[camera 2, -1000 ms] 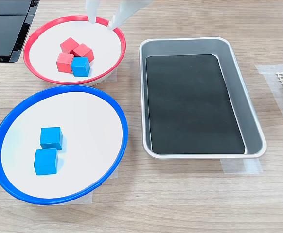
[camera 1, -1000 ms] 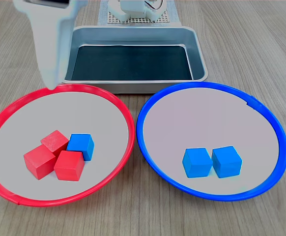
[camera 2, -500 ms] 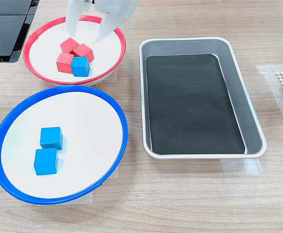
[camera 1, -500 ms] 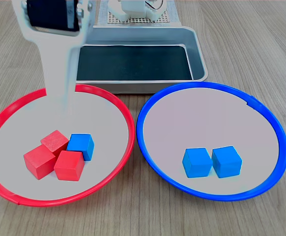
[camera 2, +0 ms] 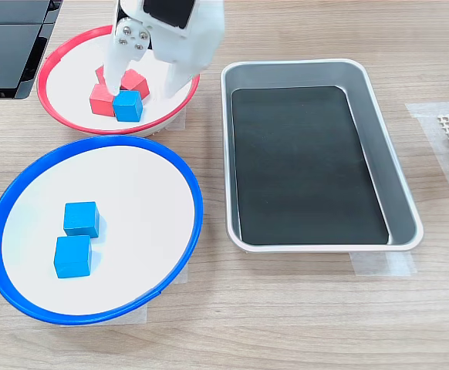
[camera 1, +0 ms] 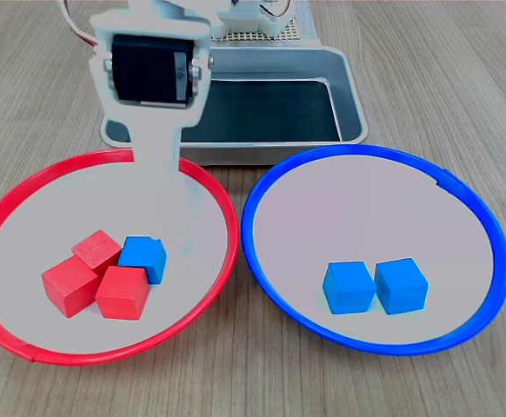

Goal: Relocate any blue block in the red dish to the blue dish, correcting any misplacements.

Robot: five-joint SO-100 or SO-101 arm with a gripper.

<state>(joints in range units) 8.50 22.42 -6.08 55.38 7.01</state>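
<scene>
We find the blue block (camera 1: 143, 258) lying in the red dish (camera 1: 203, 181), pressed against the cluster of red cubes (camera 1: 96, 275) on the first exterior view's left side of it; its opposite face, toward the first exterior view's right, stands free; the blue dish (camera 1: 262, 184) beside it already carries two other blue cubes (camera 1: 375, 286).

We judge the block to be light, stiff and smooth-faced, neither fragile nor soft, so a firm squeeze should not harm it; its plain flat sides give good purchase, though slick faces could slip if we pinch off-centre; we would take it across two opposite faces near the middle, choosing the pair that does not include the face shared with the red cubes, lest a finger wedge into the neighbours and drag them along.

The gripper (camera 2: 140, 91) hangs over the red dish with its fingers spread apart, one tip at the block's near-red side and the other beyond its free side in the second exterior view; nothing is clamped yet.

Compared with a second ago, when only the finger tips hovered at the dish's far rim, the gripper has come down and inward over the cubes; the blocks themselves have not shifted.
</scene>
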